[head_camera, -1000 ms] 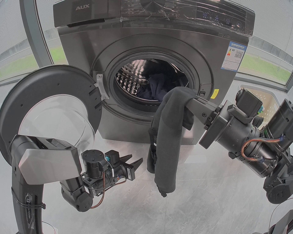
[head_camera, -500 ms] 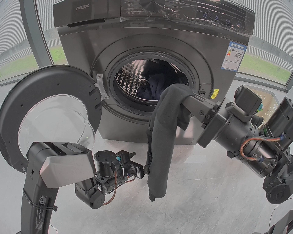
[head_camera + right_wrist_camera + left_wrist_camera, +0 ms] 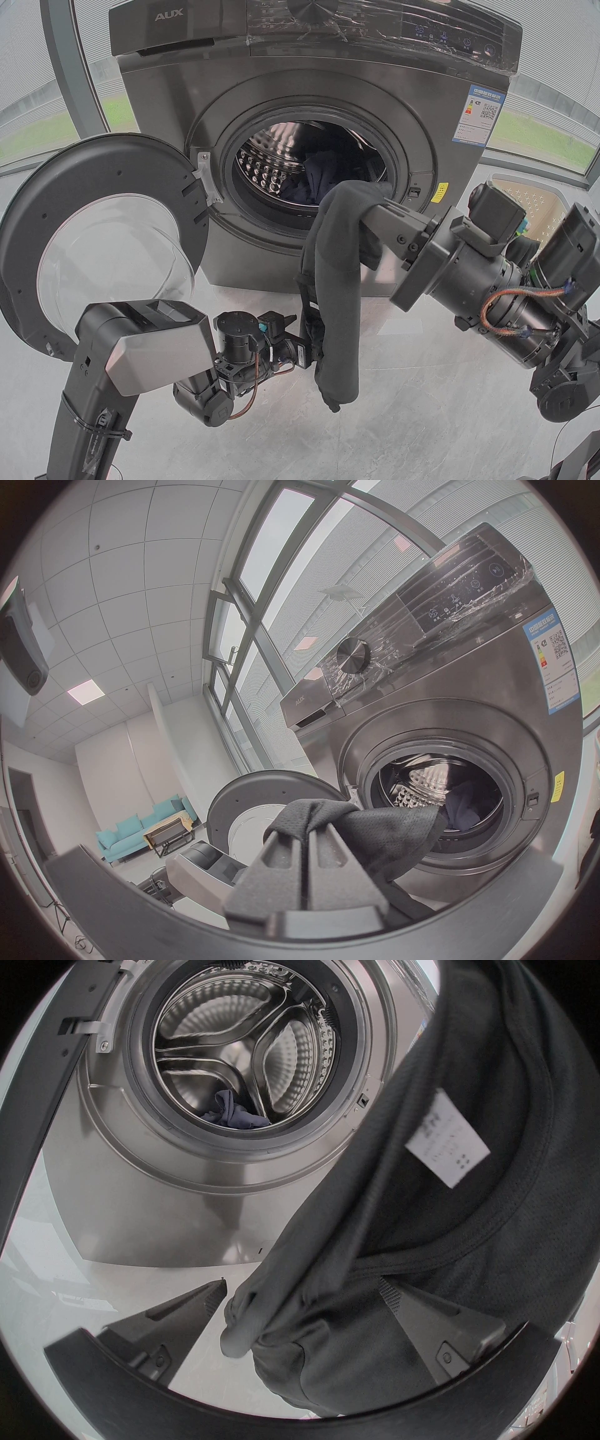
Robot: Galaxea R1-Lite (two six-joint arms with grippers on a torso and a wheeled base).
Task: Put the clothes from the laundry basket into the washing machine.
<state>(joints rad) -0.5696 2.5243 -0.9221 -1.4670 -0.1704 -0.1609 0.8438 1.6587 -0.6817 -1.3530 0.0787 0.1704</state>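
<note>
The left gripper (image 3: 310, 351) sits lowest and nearest, at about seven o'clock from the drum mouth in the head view. Its black jaws are spread wide. In the left wrist view the left gripper (image 3: 300, 1285) has the bunched lower folds of a long dark grey knit garment (image 3: 375, 1222) between its fingers (image 3: 169, 1325). One finger stands clear of the cloth and the other is partly covered by it. The cloth is not pinched.

The garment (image 3: 337, 300) hangs in a long fold above the pale stone-look floor (image 3: 406, 387), its hem clear of it.

Its upper end is draped over the right gripper (image 3: 375, 209), which reaches in from four o'clock. In the right wrist view the right gripper (image 3: 306, 849) has its jaws pressed together on the cloth (image 3: 387, 836), just outside the opening at the lower left of its rim.

Behind stands the grey front-loading washing machine (image 3: 169, 94). Its round glass-centred door (image 3: 94, 175) is swung open at nine o'clock. In the perforated steel drum (image 3: 269, 162) lies a crumpled navy blue cloth (image 3: 319, 178), low on the drum floor.

A pale perforated laundry basket (image 3: 547, 209) shows at three o'clock, past the right arm.
</note>
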